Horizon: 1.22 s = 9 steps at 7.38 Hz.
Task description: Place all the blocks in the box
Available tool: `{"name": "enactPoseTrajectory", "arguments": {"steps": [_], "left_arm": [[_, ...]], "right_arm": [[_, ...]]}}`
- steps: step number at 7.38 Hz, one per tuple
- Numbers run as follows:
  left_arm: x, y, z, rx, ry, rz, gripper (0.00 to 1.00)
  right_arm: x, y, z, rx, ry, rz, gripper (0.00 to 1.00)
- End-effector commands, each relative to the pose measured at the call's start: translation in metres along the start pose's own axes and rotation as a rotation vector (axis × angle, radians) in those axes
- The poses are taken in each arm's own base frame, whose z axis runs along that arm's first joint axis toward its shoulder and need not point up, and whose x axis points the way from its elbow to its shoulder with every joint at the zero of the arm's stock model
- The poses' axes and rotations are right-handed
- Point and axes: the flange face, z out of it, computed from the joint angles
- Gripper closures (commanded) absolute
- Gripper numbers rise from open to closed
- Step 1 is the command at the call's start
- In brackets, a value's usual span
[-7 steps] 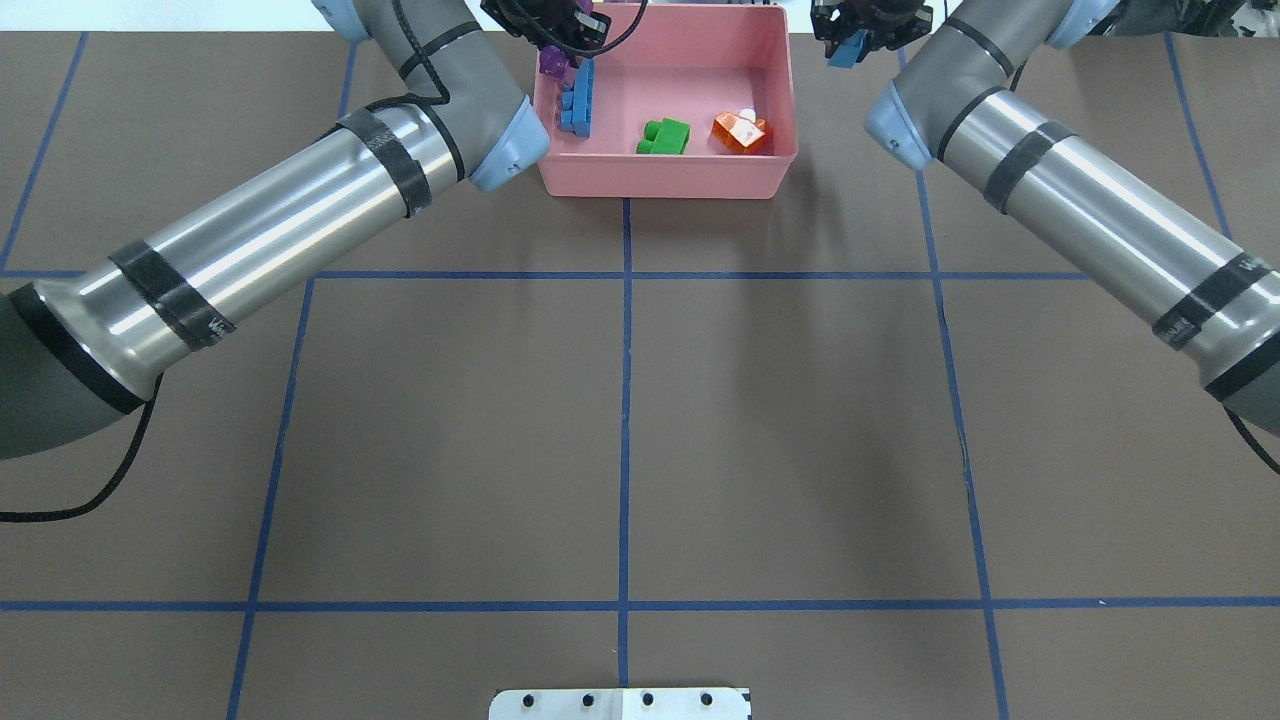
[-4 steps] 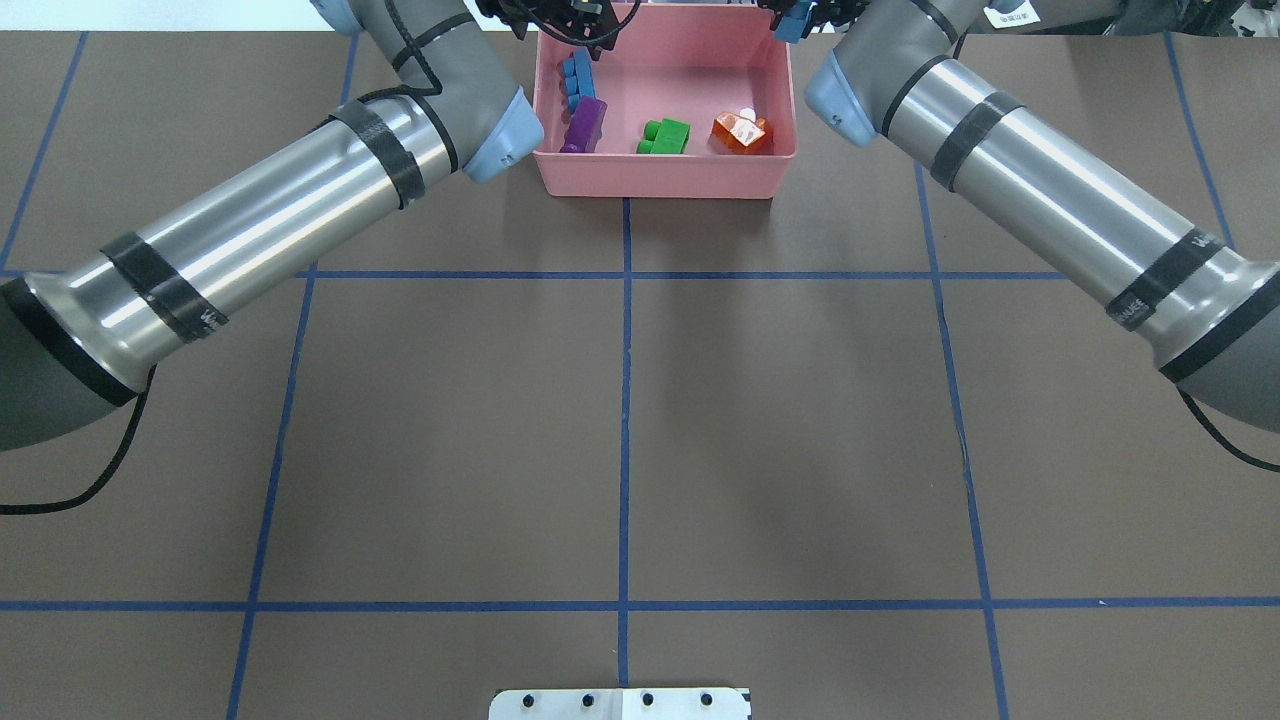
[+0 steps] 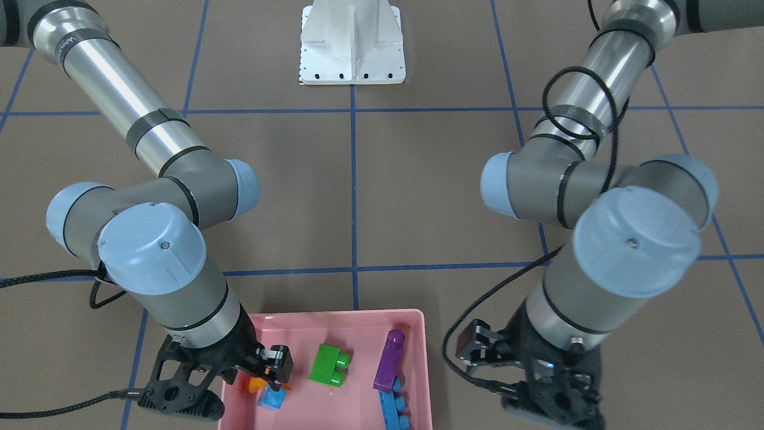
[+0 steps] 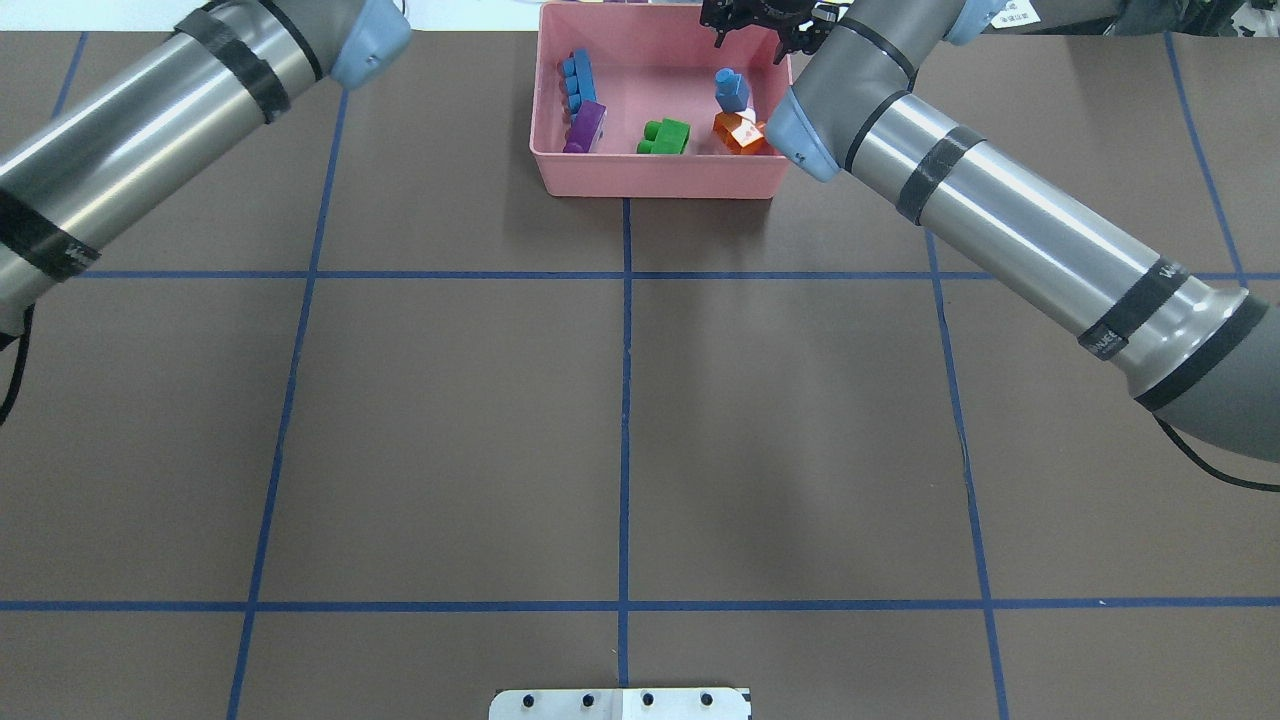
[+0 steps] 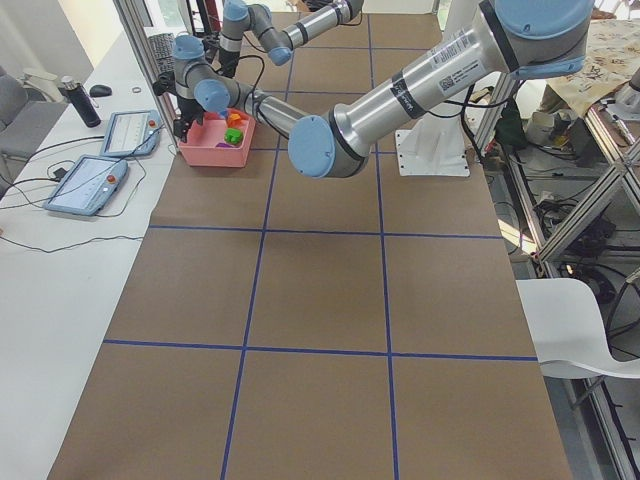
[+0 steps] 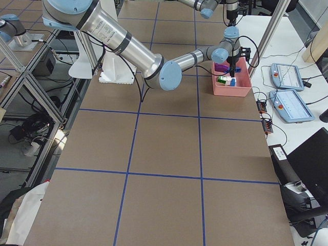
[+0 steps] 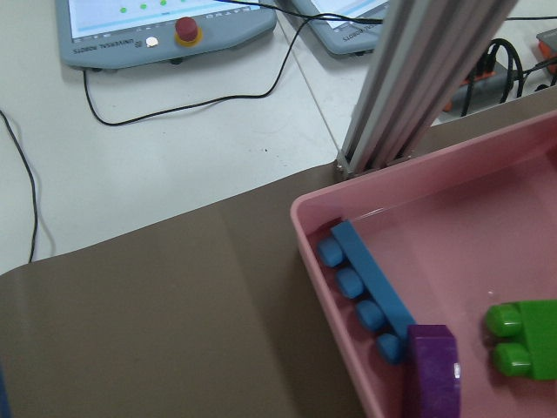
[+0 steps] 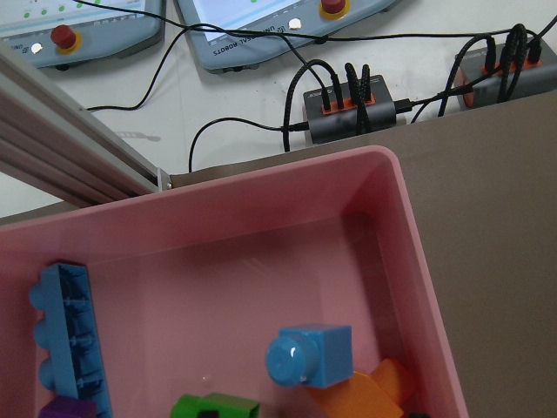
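The pink box [image 4: 660,185] stands at the table's far edge. Inside it lie the long blue block [image 4: 575,80], the purple block [image 4: 585,127], the green block [image 4: 665,135] and the orange block [image 4: 740,132]. The tiny blue block [image 4: 732,90] is in mid-air, falling towards the orange one [image 8: 383,387]. My right gripper [image 4: 762,22] hangs open over the box's far right corner, holding nothing. In the front-facing view my left gripper [image 3: 495,382] is outside the box, beside the wall nearest the long blue block [image 3: 394,409]. It looks open and empty.
A white metal base [image 4: 620,703] sits at the table's near edge. Beyond the far edge are tablet pendants [image 7: 165,26], a power hub [image 8: 352,109] with cables, and an aluminium post [image 7: 418,78] close to the box corner.
The right gripper moved left over the box and let go of the tiny blue block, which is now falling towards the orange one. The left arm dropped the purple block and pulled away to the left.
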Motion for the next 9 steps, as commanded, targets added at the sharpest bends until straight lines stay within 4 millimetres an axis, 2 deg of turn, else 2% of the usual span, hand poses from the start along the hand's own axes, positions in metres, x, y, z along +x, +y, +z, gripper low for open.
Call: {"name": "enactPoseTrajectory", "arguments": {"steps": [1, 2, 3, 4, 5, 6, 7, 8, 9], "left_arm": [[-0.142, 0.062, -0.012, -0.031, -0.017, 0.014, 0.0], [-0.185, 0.105, 0.005, -0.061, -0.041, -0.028, 0.0], [-0.247, 0.126, -0.013, -0.056, -0.067, -0.081, 0.0], [-0.304, 0.176, -0.022, -0.096, 0.0, -0.064, 0.0], [-0.337, 0.192, -0.04, -0.096, 0.029, -0.02, 0.0], [-0.375, 0.222, -0.065, -0.075, 0.029, -0.057, 0.0], [-0.383, 0.232, -0.081, -0.068, 0.042, -0.08, 0.0], [-0.385, 0.274, -0.091, -0.07, 0.045, -0.093, 0.0], [-0.366, 0.306, -0.101, -0.077, 0.045, -0.088, 0.0]], "right_arm": [[0.043, 0.008, -0.023, -0.038, -0.049, 0.007, 0.0], [0.111, 0.001, -0.043, -0.043, -0.048, 0.027, 0.0], [0.189, -0.02, -0.07, -0.067, -0.057, 0.025, 0.0], [0.277, -0.044, -0.096, -0.128, -0.067, -0.027, 0.0], [0.352, -0.045, -0.11, -0.167, -0.063, -0.054, 0.0], [0.412, -0.03, -0.123, -0.176, -0.038, -0.097, 0.0], [0.463, -0.03, -0.141, -0.186, -0.002, -0.148, 0.0], [0.516, -0.038, -0.165, -0.194, 0.029, -0.205, 0.0], [0.569, -0.027, -0.182, -0.215, 0.052, -0.264, 0.0]]}}
